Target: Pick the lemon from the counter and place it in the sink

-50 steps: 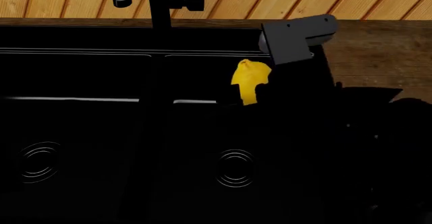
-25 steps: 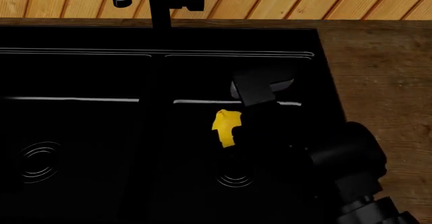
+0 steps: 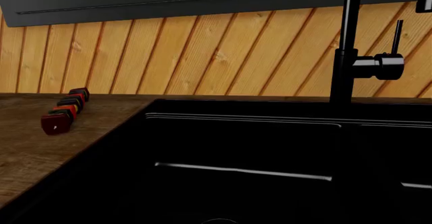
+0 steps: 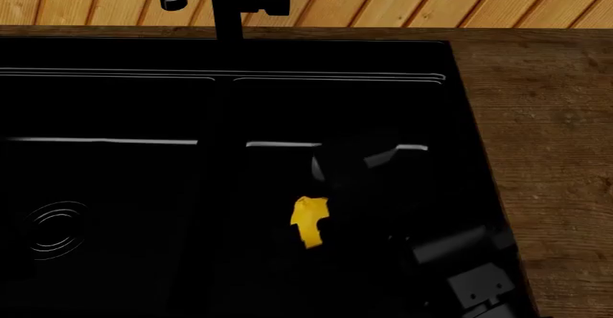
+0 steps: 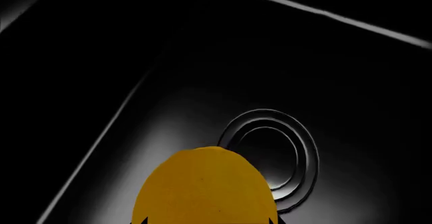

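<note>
The yellow lemon (image 4: 309, 221) hangs low inside the right basin of the black sink (image 4: 335, 54). My right gripper (image 4: 324, 217) is shut on it, and the dark arm reaches in from the lower right. In the right wrist view the lemon (image 5: 206, 183) fills the space between two dark fingertips (image 5: 139, 219), just above the ringed drain (image 5: 270, 153). Whether it touches the basin floor is unclear. The wood-grain counter (image 4: 546, 153) lies to the right of the sink. My left gripper shows in no view.
A black faucet (image 4: 227, 6) stands behind the centre divider, also seen as the faucet (image 3: 344, 57) in the left wrist view. The left basin's drain (image 4: 57, 228) is bare. A row of small red and black objects (image 3: 66, 112) lies on the counter (image 3: 40, 153) by the slat wall.
My right arm has carried the lemon from near the sink's back rim down and forward, deep into the right basin. The grip on it has stayed shut.
</note>
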Controlling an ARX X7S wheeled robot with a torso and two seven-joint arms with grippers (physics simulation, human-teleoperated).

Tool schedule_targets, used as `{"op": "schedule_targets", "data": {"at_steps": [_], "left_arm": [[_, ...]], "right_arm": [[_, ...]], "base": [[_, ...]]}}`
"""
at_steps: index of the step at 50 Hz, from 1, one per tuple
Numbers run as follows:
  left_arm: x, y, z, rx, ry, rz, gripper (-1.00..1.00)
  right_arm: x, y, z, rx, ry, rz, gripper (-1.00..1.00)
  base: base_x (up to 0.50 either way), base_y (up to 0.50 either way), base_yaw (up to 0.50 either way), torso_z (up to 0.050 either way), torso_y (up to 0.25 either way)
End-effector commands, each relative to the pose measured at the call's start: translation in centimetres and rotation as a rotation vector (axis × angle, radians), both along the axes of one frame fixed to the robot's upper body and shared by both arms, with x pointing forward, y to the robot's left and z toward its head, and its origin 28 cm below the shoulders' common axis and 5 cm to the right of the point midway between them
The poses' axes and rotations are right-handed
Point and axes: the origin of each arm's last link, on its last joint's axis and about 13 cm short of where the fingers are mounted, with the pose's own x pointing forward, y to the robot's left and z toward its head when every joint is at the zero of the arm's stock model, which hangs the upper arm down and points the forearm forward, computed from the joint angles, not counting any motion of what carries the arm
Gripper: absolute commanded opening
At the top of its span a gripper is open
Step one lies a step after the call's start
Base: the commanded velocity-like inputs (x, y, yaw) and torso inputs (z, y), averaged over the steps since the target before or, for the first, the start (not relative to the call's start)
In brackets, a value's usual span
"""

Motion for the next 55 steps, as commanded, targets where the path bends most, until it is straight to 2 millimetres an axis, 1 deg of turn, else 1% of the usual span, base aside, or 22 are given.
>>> {"op": "schedule_targets", "data": {"at_steps": [1, 10, 11, 22, 28, 35, 37, 43, 48, 55], "left_arm": [[-0.1, 0.0, -0.1, -0.003, 0.003, 0.000, 1.00], [-0.1, -0.1, 0.1, -0.002, 0.002, 0.002, 1.00], [-0.1, -0.1, 0.1, 0.000, 0.003, 0.000, 1.00], [-0.1, -0.2, 0.2, 0.004, 0.003, -0.008, 1.00], [-0.1, -0.2, 0.3, 0.005, 0.004, -0.007, 1.00], [-0.2, -0.3, 0.3, 0.005, 0.003, -0.008, 1.00], [-0.2, -0.3, 0.3, 0.006, 0.002, -0.007, 1.00], [-0.2, -0.2, 0.3, 0.008, 0.000, -0.006, 1.00], [-0.1, -0.3, 0.3, 0.009, 0.000, -0.008, 1.00], [-0.1, -0.3, 0.2, 0.006, 0.002, -0.007, 1.00]], "right_arm": [[-0.1, 0.0, -0.4, -0.021, 0.014, 0.023, -1.00], [-0.1, 0.0, -0.4, -0.017, 0.024, 0.016, -1.00], [0.0, 0.0, -0.3, -0.015, 0.023, 0.016, 1.00], [0.0, -0.1, 0.1, -0.012, 0.020, 0.020, 1.00], [0.1, -0.2, 1.0, 0.010, -0.001, 0.014, 1.00], [0.1, -0.4, 2.4, 0.048, -0.040, 0.004, 1.00], [0.0, -0.5, 3.3, 0.071, -0.068, -0.001, 1.00], [-0.2, -0.9, 4.8, 0.102, -0.114, -0.010, 1.00], [-0.6, -1.3, 5.5, 0.117, -0.147, -0.021, 1.00], [-2.2, -1.8, 5.9, 0.146, -0.241, -0.032, 1.00]], "base": [[0.00, 0.00, 0.00, 0.000, 0.000], [0.00, 0.00, 0.00, 0.000, 0.000], [0.00, 0.00, 0.00, 0.000, 0.000], [0.00, 0.00, 0.00, 0.000, 0.000], [0.00, 0.00, 0.00, 0.000, 0.000], [0.00, 0.00, 0.00, 0.000, 0.000], [0.00, 0.00, 0.00, 0.000, 0.000], [0.00, 0.00, 0.00, 0.000, 0.000], [0.00, 0.00, 0.00, 0.000, 0.000], [0.00, 0.00, 0.00, 0.000, 0.000]]}}
